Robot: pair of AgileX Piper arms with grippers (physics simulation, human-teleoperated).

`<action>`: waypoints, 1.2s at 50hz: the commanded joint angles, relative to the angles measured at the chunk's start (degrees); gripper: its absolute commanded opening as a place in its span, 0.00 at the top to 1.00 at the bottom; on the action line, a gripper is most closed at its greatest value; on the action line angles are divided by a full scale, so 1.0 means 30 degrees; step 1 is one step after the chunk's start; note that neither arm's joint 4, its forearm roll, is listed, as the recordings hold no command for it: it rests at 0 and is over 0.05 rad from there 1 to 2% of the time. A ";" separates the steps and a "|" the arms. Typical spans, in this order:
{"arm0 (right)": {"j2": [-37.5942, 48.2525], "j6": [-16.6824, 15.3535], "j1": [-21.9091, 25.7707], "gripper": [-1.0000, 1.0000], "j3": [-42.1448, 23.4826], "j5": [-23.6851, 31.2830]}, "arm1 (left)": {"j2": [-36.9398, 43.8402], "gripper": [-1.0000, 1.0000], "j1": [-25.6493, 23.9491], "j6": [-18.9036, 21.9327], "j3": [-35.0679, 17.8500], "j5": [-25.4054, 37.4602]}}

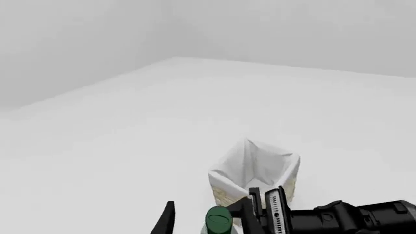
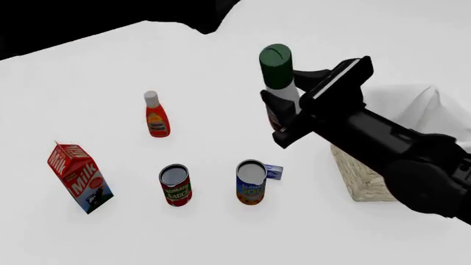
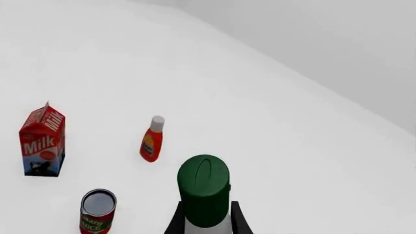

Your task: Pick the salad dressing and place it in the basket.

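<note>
Above the table, right claw [image 2: 283, 99] pinching the salad dressing [image 2: 278, 77], arm slanting over the basket [image 2: 360, 179].

A plain white table [image 2: 220, 66] carries everything. To the left of the right arm's black pincer [image 2: 289, 105] stands a red squeeze bottle with a white cap [image 2: 156, 115]. Below the pincer in the front view stand an orange and blue tin can [image 2: 251, 182], with a small blue and white box [image 2: 274, 171] just beside it, and a red tomato sauce can [image 2: 176, 185]. Far left stands a red milk carton [image 2: 79, 177]. Right of the pincer, partly behind the arm, sits a square wicker basket with a white cloth lining [image 2: 364, 179].
</note>
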 commanded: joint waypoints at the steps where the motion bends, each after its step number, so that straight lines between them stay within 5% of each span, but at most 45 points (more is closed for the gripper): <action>1: -0.0494 0.0819 -0.0421 1.00 0.0265 -0.0299 | -0.3706 0.00 0.1750 0.0093 0.3262 -0.1846; 14: -0.1327 0.1284 -0.1051 1.00 0.0619 -0.0345 | -0.8003 0.00 0.5739 -0.0697 1.0687 -0.6541; 31: -0.3590 0.1526 -0.2976 1.00 0.0599 0.0344 | -1.1341 0.00 0.9685 -0.2182 1.7492 -1.0609; 42: -0.4885 0.1938 -0.4342 1.00 0.0199 0.1046 | -1.3360 0.00 1.0852 -0.2351 2.2707 -1.2475; 60: -0.6147 0.2398 -0.7034 1.00 -0.0589 0.1723 | -1.5890 0.00 1.3887 -0.1765 2.7605 -1.4063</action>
